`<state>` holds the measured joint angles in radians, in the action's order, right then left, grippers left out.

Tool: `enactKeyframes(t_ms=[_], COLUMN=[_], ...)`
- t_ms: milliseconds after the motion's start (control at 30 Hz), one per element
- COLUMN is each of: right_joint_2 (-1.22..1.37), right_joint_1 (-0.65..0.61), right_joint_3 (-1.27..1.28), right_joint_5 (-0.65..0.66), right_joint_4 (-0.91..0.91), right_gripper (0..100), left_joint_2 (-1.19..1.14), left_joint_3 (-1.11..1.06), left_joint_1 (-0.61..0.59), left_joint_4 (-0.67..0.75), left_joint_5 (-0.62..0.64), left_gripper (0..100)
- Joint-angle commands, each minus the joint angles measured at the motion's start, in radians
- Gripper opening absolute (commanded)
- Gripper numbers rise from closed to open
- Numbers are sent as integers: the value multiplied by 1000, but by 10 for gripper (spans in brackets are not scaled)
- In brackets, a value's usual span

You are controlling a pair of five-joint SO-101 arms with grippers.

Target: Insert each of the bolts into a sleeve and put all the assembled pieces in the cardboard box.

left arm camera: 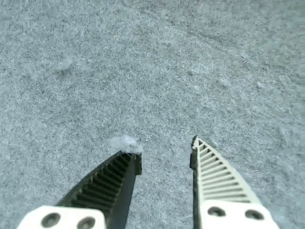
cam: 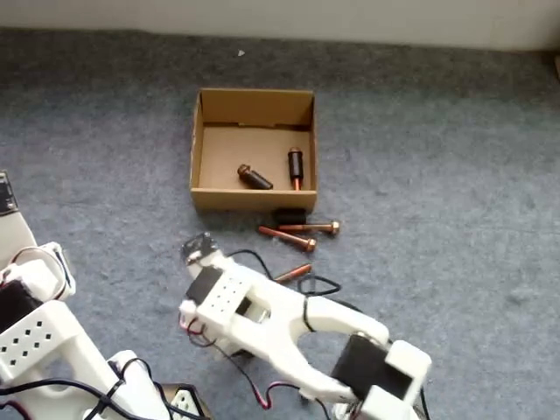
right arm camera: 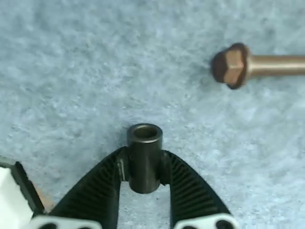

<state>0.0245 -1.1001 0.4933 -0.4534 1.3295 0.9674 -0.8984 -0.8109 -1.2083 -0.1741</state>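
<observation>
Grey carpet [cam: 437,175] all round: right gripper [right arm camera: 144,158] clamps a sleeve [right arm camera: 144,150] open-end-out well away from the cardboard box [cam: 254,199], probably so a bolt [right arm camera: 267,66] can slide in. Left gripper [left arm camera: 165,151] gapes, empty.

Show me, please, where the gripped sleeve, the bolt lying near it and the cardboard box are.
sleeve [right arm camera: 144,160]: right wrist view, on its dark side wall.
bolt [right arm camera: 232,67]: right wrist view, on its hexagonal head.
cardboard box [cam: 254,199]: high view, on its near wall.
</observation>
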Motion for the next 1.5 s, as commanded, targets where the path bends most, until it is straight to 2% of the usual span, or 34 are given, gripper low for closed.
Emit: enactKeyframes(t_ms=[0, 333, 500, 667, 1000, 1467], right_joint_2=[-228, -846, -1072, -1210, -1276, -1276], right_joint_1=[114, 611, 837, 1001, 1141, 1259], right_joint_3=[-2, 188, 288, 338, 403, 435], right_joint_5=[55, 347, 411, 440, 439, 439], right_joint_4=[45, 61, 54, 53, 53, 62], right_gripper=[5, 5, 5, 5, 5, 5], left_joint_2=[-2, -15, -33, -217, -648, -1079], left_joint_3=[12, 128, 209, 343, 564, 829], left_joint_1=[134, 562, 769, 946, 1198, 1328], left_joint_4=[17, 9, -43, -107, -110, -104], left_joint_5=[11, -29, -37, -69, -440, -621], left_gripper=[172, 171, 171, 171, 171, 171])
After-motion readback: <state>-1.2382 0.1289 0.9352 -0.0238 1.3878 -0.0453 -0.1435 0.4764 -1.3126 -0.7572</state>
